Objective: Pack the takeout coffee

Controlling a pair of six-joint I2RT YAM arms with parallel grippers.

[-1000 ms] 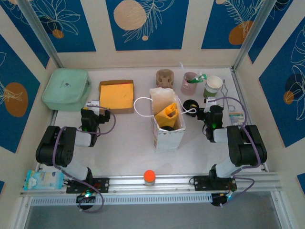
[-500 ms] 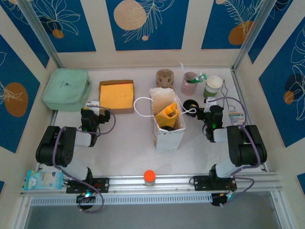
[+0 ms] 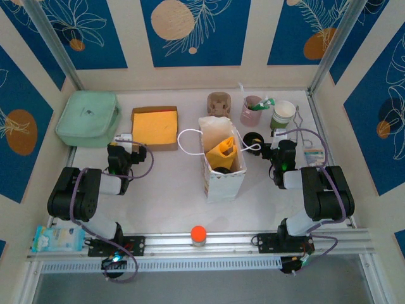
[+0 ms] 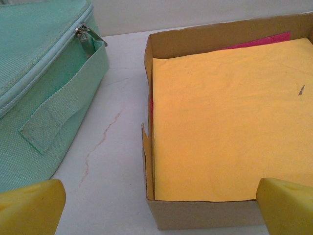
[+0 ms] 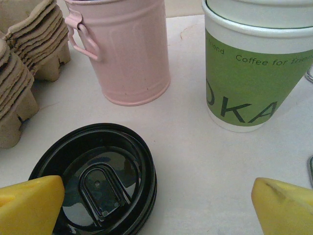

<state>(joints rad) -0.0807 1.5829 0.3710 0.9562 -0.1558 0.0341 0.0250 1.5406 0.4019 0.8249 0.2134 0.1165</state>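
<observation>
A white paper bag [image 3: 223,180] stands open in the middle of the table. Inside it lies a crumpled yellow napkin [image 3: 223,152] over a dark round shape [image 3: 222,170] that may be the takeout coffee's black lid; no green cup wall shows there. My left gripper [image 3: 122,144] [image 4: 156,215] rests open, facing a cardboard box of yellow napkins [image 4: 225,122]. My right gripper [image 3: 281,144] [image 5: 156,215] is open too, low over the table, with a loose stack of black lids [image 5: 98,181] [image 3: 253,138] just ahead of its left finger. Neither holds anything.
Lidless white-rimmed green cups [image 5: 254,73] [image 3: 283,114], a pink bucket [image 5: 122,49] [image 3: 252,109] and stacked pulp carriers [image 5: 24,63] [image 3: 218,103] line the back right. A mint zip bag [image 4: 34,73] [image 3: 88,117] sits back left. An orange-capped object [image 3: 199,235] is at the front rail.
</observation>
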